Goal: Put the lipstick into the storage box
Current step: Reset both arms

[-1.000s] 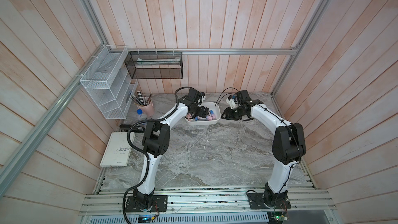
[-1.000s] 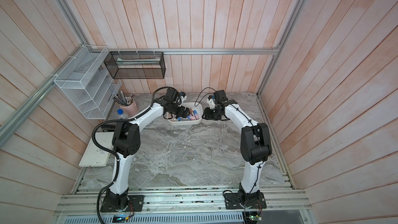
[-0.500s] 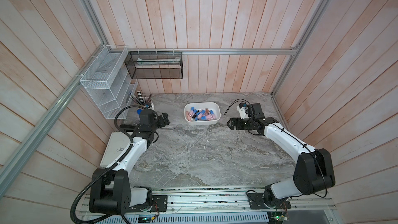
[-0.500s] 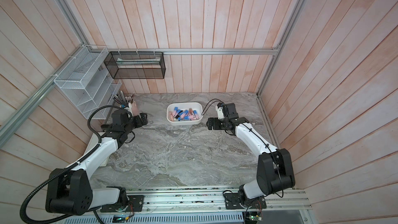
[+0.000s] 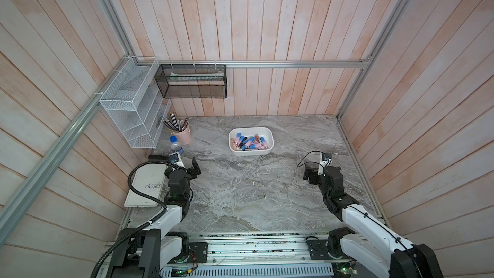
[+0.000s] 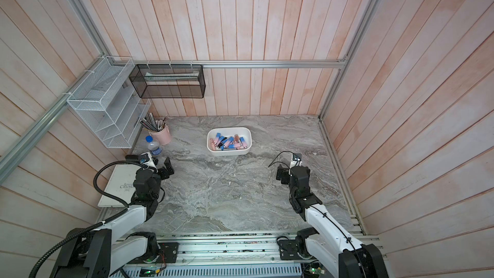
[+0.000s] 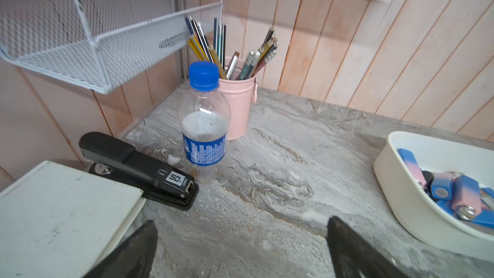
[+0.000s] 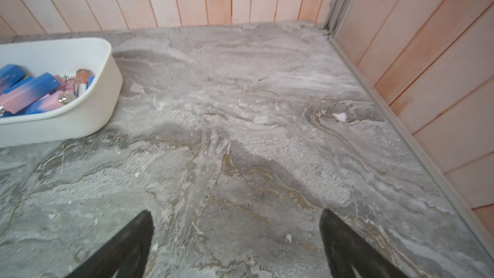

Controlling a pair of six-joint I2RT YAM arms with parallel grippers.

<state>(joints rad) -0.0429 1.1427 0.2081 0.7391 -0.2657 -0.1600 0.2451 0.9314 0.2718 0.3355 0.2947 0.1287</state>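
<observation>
Left end effector (image 7: pixel 242 220): jaws spread wide, nothing btwn them, only bare counter (image 7: pixel 280 156) under the gap. It hangs over the counter's left side, just beside a white book (image 7: pixel 58 209); the cover reads "Crusoe" in both top views. At the book's far edge lies a black stapler (image 7: pixel 139 167), flat; touching the book or just clear of it, can't tell. Just past the stapler's nose stands a clear bottle (image 7: pixel 204 129) w/ blue cap & blue label, upright. Close behind it is a pink cup (image 7: pixel 238 108) packed w/ pencils. Above these, on the left wall, hangs the white wire rack (image 5: pixel 133 108). Next to it on the back wall is the black mesh basket (image 5: pixel 192 81).

Right end effector (image 8: pixel 235 211): likewise wide apart & empty, over bare counter on the right side, nr the right wall.

Storage box (image 5: pixel 250 152): sits on the counter toward the back, approx mid-width, well apart from both end effectors. It shows at the edge of each wrist view & whole in both top views.

Lipsticks (image 5: pixel 250 141): inside the storage box in a loose heap, lying across one another. Mostly blue-to-pink cases, plus a couple of pinkish tubes, some w/ silver ends showing.
</observation>
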